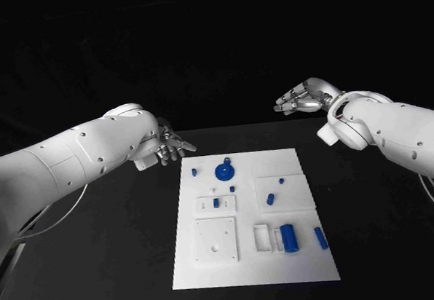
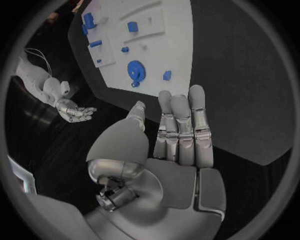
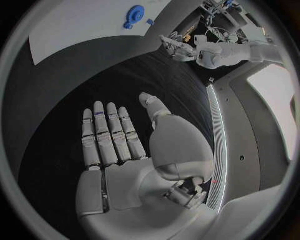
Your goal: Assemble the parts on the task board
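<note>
While both my arms hang above the far end of the black desk (image 1: 105,280), the white rectangular task board (image 1: 294,267) lies flat in the middle of it, untouched. My left hand (image 1: 166,147) hovers just off the board's far left corner, fingers straight and side by side, palm bare, holding nothing. My right hand (image 1: 301,99) floats higher and farther back, well apart from the board's far right corner, fingers loosely spread and likewise holding nothing; its wrist view shows the palm flat and bare (image 3: 119,150).

On the board, a white square plate (image 1: 215,239) sits at the near left. A round blue disc part (image 1: 223,171) rests near the far edge, with a small blue piece (image 1: 195,172) just beside it to the left. A blue cylinder (image 1: 288,236) stands beside a white slotted holder (image 1: 263,238) at the near right, and a slim blue pin (image 1: 320,238) lies close by. Smaller blue bits (image 1: 270,198) dot the middle.
</note>
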Robot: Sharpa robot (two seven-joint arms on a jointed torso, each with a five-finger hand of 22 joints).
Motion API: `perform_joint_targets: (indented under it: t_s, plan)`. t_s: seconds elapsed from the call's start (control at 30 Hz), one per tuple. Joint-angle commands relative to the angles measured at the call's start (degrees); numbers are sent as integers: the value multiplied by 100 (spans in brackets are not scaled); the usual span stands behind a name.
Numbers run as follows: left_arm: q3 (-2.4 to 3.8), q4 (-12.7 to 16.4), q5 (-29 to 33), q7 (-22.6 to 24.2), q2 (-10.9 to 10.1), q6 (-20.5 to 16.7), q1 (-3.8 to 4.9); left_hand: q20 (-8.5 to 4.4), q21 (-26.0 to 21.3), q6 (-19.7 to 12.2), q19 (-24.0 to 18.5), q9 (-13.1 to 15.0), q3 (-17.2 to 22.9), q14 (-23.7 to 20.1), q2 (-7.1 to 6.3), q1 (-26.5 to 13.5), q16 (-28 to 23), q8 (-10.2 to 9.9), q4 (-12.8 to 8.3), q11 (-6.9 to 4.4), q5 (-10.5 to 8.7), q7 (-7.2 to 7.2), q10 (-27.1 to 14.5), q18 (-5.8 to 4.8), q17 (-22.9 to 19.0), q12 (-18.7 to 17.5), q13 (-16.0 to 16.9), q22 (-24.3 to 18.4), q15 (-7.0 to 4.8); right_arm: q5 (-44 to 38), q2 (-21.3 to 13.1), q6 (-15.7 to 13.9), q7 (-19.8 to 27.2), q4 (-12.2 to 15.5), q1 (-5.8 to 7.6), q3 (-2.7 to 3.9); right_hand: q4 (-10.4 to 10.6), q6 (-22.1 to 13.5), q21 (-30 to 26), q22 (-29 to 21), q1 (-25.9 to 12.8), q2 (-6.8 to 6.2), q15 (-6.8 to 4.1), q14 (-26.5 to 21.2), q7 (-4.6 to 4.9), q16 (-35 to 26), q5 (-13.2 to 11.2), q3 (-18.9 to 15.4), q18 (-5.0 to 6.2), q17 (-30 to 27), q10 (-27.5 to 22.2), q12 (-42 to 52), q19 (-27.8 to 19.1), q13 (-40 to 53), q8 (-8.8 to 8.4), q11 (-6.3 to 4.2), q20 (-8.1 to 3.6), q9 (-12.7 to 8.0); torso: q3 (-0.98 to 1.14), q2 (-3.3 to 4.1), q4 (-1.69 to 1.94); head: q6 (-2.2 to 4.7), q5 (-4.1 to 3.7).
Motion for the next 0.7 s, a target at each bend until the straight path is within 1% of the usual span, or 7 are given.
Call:
perform_joint_targets:
  t_s: [0.03, 0.17, 0.23, 0.4, 0.47, 0.57, 0.7]
  plan:
    - [-6, -170, -340, 263, 100, 411, -61, 11, -24, -25, -26, -19, -12, -44, 20, 32, 24, -35, -20, 17, -16, 9, -45, -47, 2, 19, 7, 14, 14, 175, -37, -88, 85, 67, 1, 2, 15, -7, 13, 1, -6, 39, 16, 22, 21, -17, -10, 15, 51, 6, -1, -27, -24, -8, -9, 20, 3, 1, -16, 56, -42, 72, 43]
    - [-8, -354, -568, 311, 208, 485, -131, 15, -35, -36, -32, -33, -23, -58, 52, -19, 28, -46, 20, 21, 18, 13, -58, -46, -5, 20, 3, 24, 18, 157, -86, -94, 69, 141, 2, 3, 19, -4, 13, 1, -12, 38, 16, 24, 21, -17, -5, 29, 50, 5, 3, -27, -12, -8, -10, 19, 1, 1, -28, 83, -55, 91, 57]
    - [-9, -427, -626, 336, 250, 523, -162, 14, -37, -42, -24, -44, -34, -53, 53, -45, 48, -54, 36, 20, 15, 17, -53, -45, -5, 34, 6, 39, 17, 136, -103, -101, 63, 167, 3, 4, 19, -7, 11, 0, -9, 27, 19, 18, 21, -18, -2, 40, 48, 5, -1, -28, -22, -9, -9, 20, 2, 1, -34, 98, -68, 96, 79]
    - [-9, -540, -685, 387, 320, 664, -210, 14, -41, -40, -22, -59, -41, -73, 38, -67, 100, -61, 42, 20, 17, 17, -68, -44, 2, 69, 22, 83, 17, 102, -133, -117, 55, 218, 6, 6, 25, -12, 10, 0, -10, 16, 20, 10, 24, -18, 9, 46, 46, 5, -6, -27, -36, -8, -10, 22, 3, 0, -39, 118, -89, 116, 100]
    - [-10, -579, -697, 402, 347, 729, -232, 14, -31, -38, -24, -68, -42, -98, 3, -119, 193, -65, 86, 22, 9, 16, -85, -46, 24, 136, 60, 153, 16, 102, -142, -128, 53, 243, 7, 8, 26, -13, 10, -1, -9, 15, 20, 9, 24, -18, 9, 47, 46, 5, -7, -28, -38, -9, -10, 22, 4, 0, -38, 125, -95, 118, 122]
    - [-10, -614, -703, 413, 368, 766, -252, 16, -28, -49, -42, -73, -22, -145, -29, -166, 294, -71, 140, 26, -18, 20, -128, -45, 22, 214, 97, 250, 20, 100, -153, -140, 51, 269, 8, 10, 27, -15, 9, -1, -8, 10, 22, 5, 25, -18, 10, 49, 45, 4, -9, -28, -45, -9, -10, 24, 4, 0, -38, 131, -95, 118, 130]
    - [-11, -648, -705, 427, 384, 768, -279, 18, -54, -75, -55, -71, 20, -207, -70, -189, 402, -70, 192, 31, -36, 29, -188, -44, -26, 296, 113, 367, 24, 99, -162, -152, 49, 290, 9, 13, 28, -18, 9, -1, -3, 4, 23, -3, 27, -18, 16, 51, 44, 4, -15, -28, -57, -9, -9, 25, 6, 1, -44, 128, -89, 103, 128]
